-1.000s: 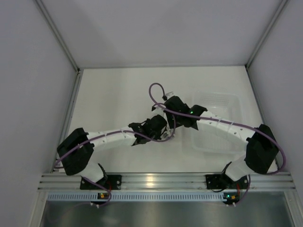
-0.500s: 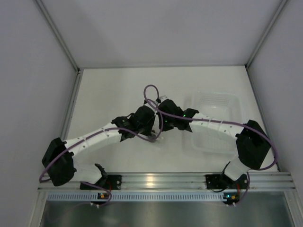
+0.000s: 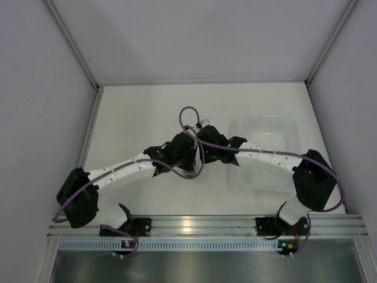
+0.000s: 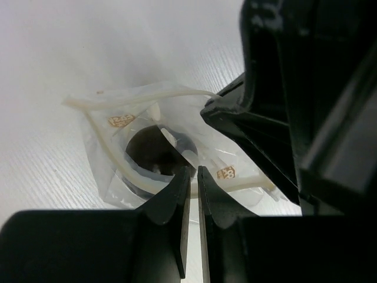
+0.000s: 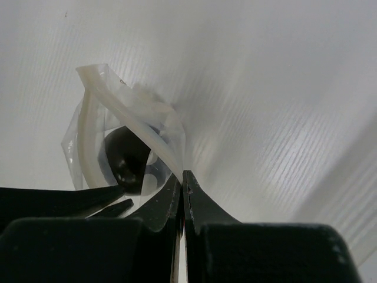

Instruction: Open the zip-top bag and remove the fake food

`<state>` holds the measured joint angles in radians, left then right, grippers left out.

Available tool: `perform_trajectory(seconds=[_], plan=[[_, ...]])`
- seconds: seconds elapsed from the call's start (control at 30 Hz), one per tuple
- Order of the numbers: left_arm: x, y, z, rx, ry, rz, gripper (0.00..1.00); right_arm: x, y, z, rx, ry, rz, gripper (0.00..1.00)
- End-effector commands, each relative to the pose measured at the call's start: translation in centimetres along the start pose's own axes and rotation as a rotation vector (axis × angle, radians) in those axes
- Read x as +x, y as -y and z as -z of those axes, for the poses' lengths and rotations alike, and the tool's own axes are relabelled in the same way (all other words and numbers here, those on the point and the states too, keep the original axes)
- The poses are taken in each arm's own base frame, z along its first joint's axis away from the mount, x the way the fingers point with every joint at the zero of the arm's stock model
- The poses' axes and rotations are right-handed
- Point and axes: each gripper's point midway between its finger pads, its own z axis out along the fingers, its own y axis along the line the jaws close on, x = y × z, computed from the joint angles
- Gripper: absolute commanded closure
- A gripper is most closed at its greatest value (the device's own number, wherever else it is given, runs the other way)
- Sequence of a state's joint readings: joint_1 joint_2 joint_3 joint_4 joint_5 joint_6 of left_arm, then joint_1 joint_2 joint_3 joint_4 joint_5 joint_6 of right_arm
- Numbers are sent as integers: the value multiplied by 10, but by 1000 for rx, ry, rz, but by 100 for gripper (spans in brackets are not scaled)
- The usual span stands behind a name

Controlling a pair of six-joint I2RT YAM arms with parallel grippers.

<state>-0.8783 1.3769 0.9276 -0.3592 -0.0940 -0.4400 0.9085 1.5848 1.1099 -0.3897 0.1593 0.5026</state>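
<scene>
A rim of the zip-top bag (image 4: 112, 127) is pinched by right gripper (image 5: 181, 174).

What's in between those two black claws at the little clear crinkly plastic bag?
The parted mouth of the clear plastic bag, a small dark glossy ball inside; the left wrist view shows it.

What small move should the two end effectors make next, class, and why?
Probably pinch the free lip with the left end effector, then draw it and the right end effector slightly apart. Only the right one is pinched on a lip of the zip-top bag, the mouth is only partly parted, and the fake food sits inside.
</scene>
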Motion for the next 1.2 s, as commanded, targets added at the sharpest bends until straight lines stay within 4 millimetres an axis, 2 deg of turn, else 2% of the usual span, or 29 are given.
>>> perform_trajectory(seconds=[0.0, 0.13, 0.27, 0.43, 0.6, 0.73, 0.9, 1.03, 1.1, 1.13, 1.17], plan=[[-27, 23, -11, 63, 86, -37, 84, 7, -20, 6, -44, 20, 49, 100], [-14, 17, -17, 30, 30, -35, 83, 6, -21, 10, 3, 47, 70, 100], [-2, 20, -14, 43, -27, -53, 79, 0, -18, 16, 68, 87, 89, 100], [3, 24, -3, 84, -42, -66, 66, -7, -13, 20, 110, 118, 92, 100], [18, 10, -15, 10, -88, -51, 67, -17, -21, 32, 68, 182, 66, 100], [22, 7, -17, -13, -91, -24, 68, -21, -23, 38, 66, 219, 60, 100], [14, 4, -11, -54, -39, 44, 67, -25, -34, 47, -9, 287, 31, 100], [-2, -4, -3, -116, 66, 154, 67, -24, -48, 57, -49, 329, 30, 100], [-17, 0, 4, -93, 147, 236, 67, -23, -54, 63, -52, 353, 21, 100], [-14, -1, 4, -90, 159, 254, 67, -23, -58, 64, -57, 360, 18, 100], [-23, 3, 7, -64, 206, 297, 67, -21, -63, 67, -57, 368, 4, 100]])
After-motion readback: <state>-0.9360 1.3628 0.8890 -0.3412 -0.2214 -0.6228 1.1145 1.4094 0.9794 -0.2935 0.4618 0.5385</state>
